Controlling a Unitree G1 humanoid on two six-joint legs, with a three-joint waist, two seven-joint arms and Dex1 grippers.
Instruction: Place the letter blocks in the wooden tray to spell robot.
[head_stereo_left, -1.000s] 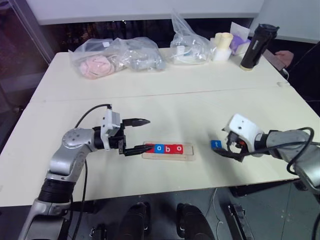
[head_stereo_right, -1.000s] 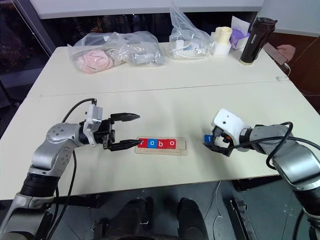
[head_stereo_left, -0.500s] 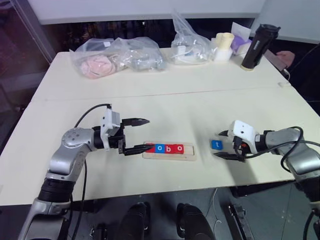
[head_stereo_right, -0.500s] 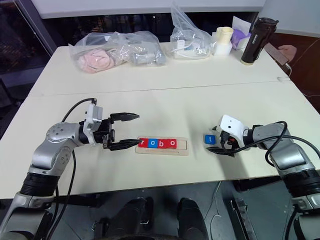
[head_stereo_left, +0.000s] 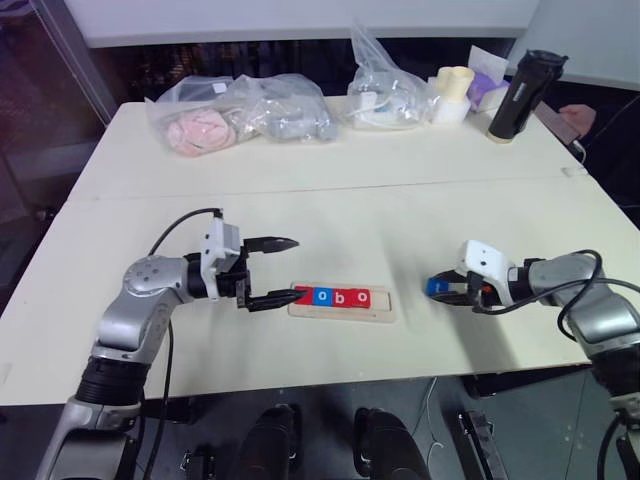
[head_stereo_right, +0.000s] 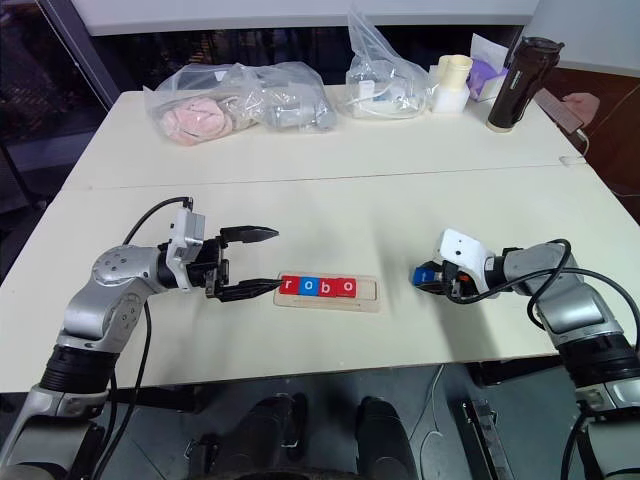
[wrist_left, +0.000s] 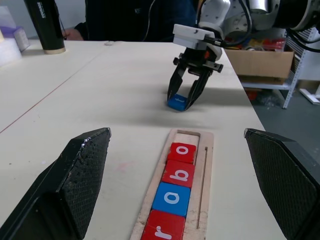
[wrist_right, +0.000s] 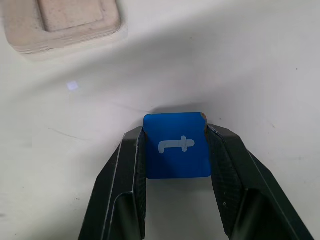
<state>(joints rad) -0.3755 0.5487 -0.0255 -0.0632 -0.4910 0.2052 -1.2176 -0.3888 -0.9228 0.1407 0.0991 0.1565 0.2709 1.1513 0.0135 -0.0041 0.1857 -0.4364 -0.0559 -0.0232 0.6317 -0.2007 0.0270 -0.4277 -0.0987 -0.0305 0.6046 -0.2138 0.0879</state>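
The wooden tray (head_stereo_left: 388, 311) lies near the table's front edge, and in it sit a red r block (head_stereo_left: 303, 296), a blue o block (head_stereo_left: 321, 297), a red b block (head_stereo_left: 341, 298) and a red o block (head_stereo_left: 361, 298). The slot at the tray's right end (wrist_left: 191, 137) is bare. To the tray's right, a blue t block (wrist_right: 177, 145) rests on the table. My right gripper (head_stereo_left: 438, 288) is shut on it, one finger on each side. My left gripper (head_stereo_left: 296, 268) stands open and level at the tray's left end, its lower fingertip by the r block.
Along the table's far edge lie two clear plastic bags (head_stereo_left: 235, 110) (head_stereo_left: 385, 90) with things in them, a white roll (head_stereo_left: 448, 80) and a black bottle (head_stereo_left: 517, 95). A person's hand (head_stereo_left: 575, 118) rests at the far right corner.
My right gripper has sunk to the table around the t block and shut on it. The left arm has kept still.
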